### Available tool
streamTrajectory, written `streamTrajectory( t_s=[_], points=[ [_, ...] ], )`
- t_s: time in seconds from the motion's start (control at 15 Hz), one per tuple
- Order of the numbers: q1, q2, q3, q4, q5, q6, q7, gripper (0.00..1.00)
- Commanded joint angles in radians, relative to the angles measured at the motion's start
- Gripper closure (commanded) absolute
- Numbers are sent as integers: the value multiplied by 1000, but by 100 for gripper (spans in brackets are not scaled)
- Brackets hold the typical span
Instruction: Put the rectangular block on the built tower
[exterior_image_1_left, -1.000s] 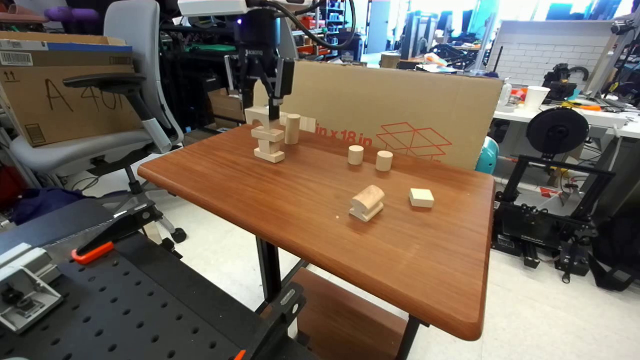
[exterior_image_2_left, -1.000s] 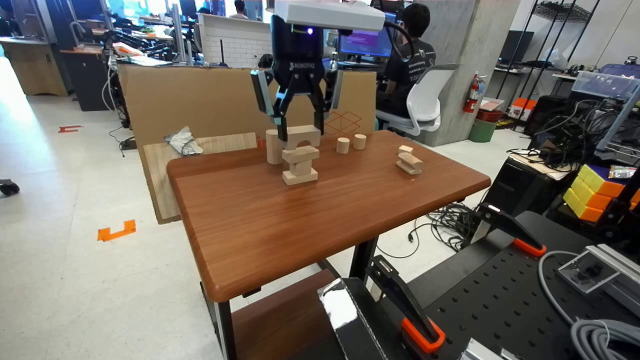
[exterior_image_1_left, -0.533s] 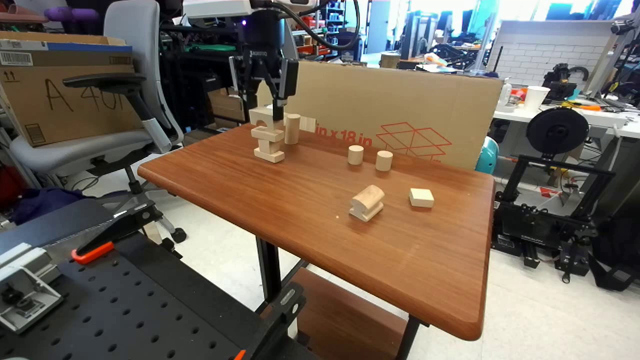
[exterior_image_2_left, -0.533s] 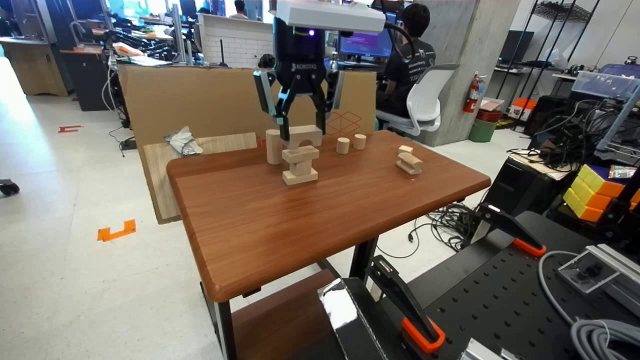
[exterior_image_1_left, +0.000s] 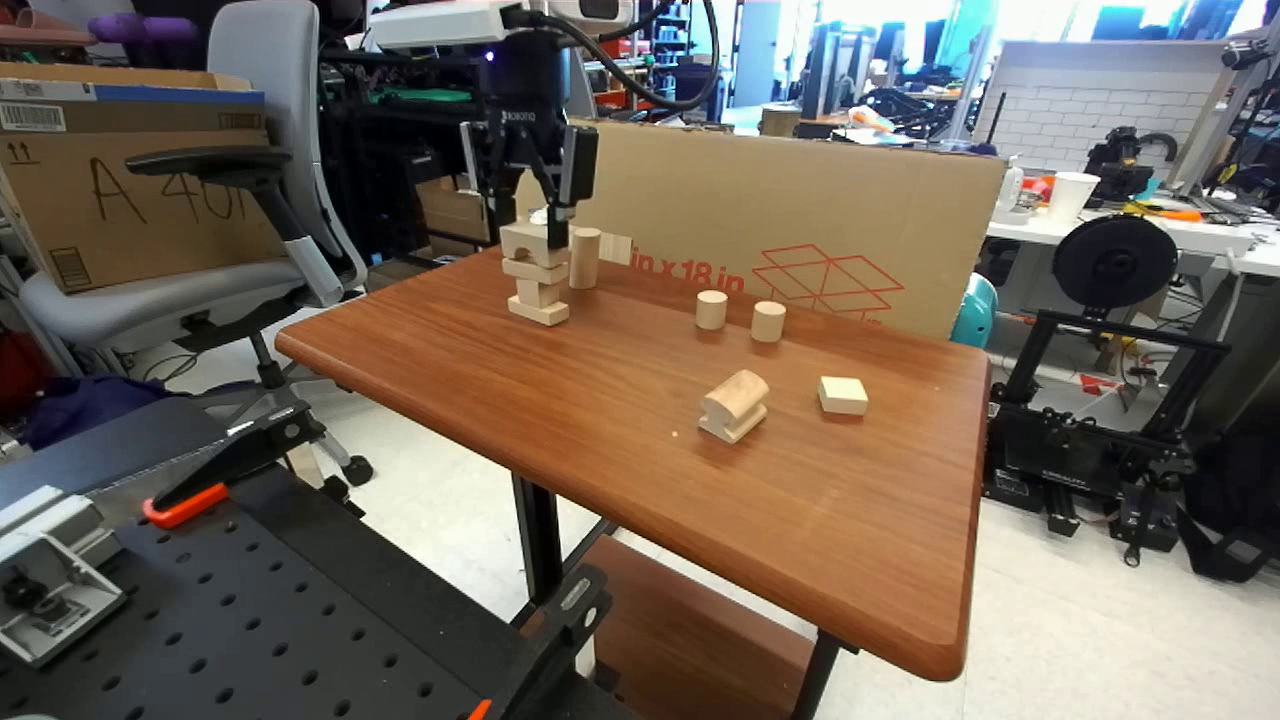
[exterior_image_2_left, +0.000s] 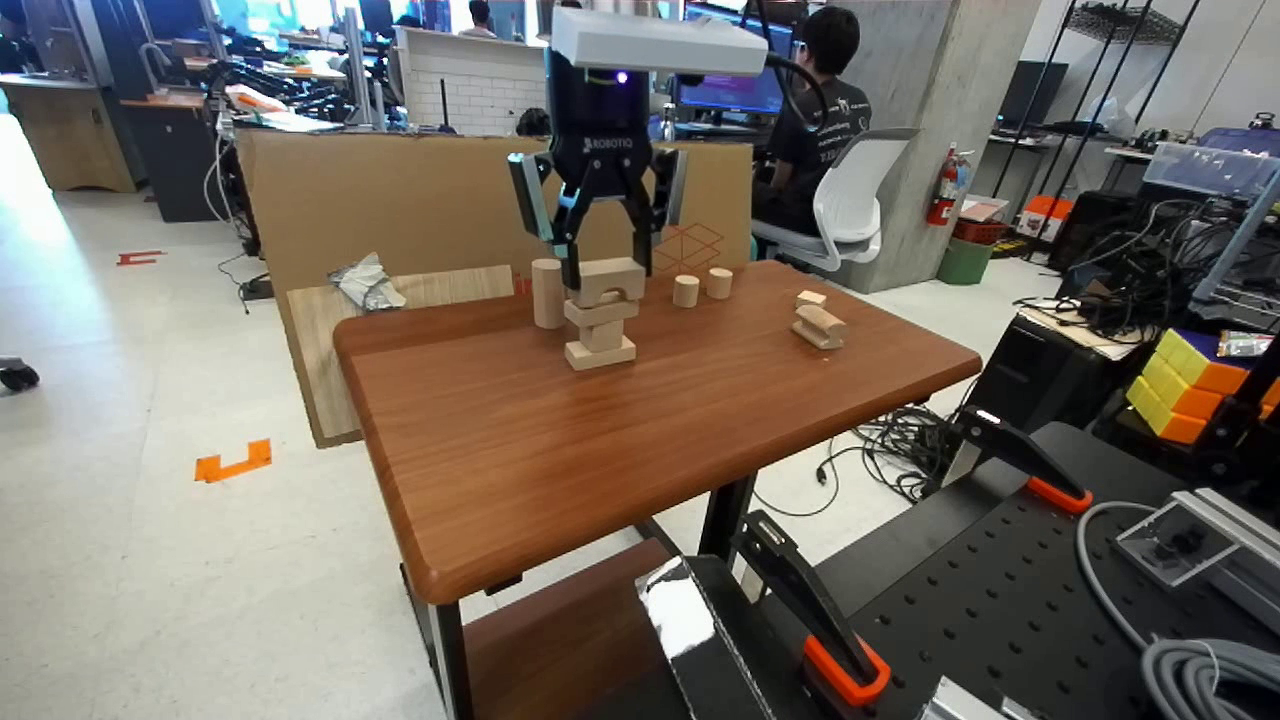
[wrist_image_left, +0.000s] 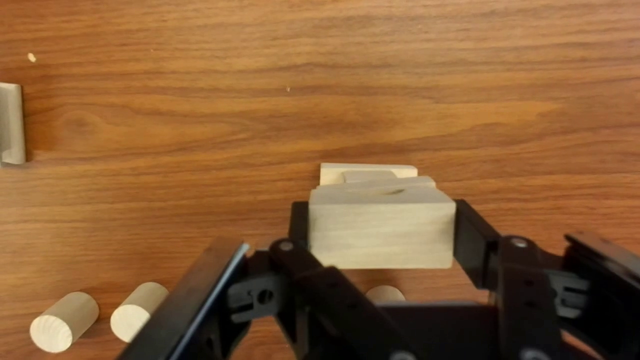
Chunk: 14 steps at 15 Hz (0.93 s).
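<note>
Inside the gripper (exterior_image_2_left: 606, 270): the rectangular block (wrist_image_left: 381, 230), clasped at both ends.
In an exterior view, a tall cylinder (exterior_image_2_left: 547, 293) stands left of the gripper, the built tower (exterior_image_2_left: 602, 335) under the block, two short cylinders (exterior_image_2_left: 686, 291) further right.

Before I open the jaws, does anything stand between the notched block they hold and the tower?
Nothing visible: in both exterior views the notched block is right over the tower; whether they touch, I can't tell. The tall cylinder stands beside the tower, not between.
</note>
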Motion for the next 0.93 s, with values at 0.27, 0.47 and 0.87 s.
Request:
streamTrajectory(
  t_s=[0.27, 0.47, 0.87],
  points=[
    [18, -22, -6, 9, -3, -20, 5, 0],
    [4, -86, 9, -31, 18, -30, -31, 0],
    [-33, -285, 13, -131, 81, -104, -54, 0]
  ],
)
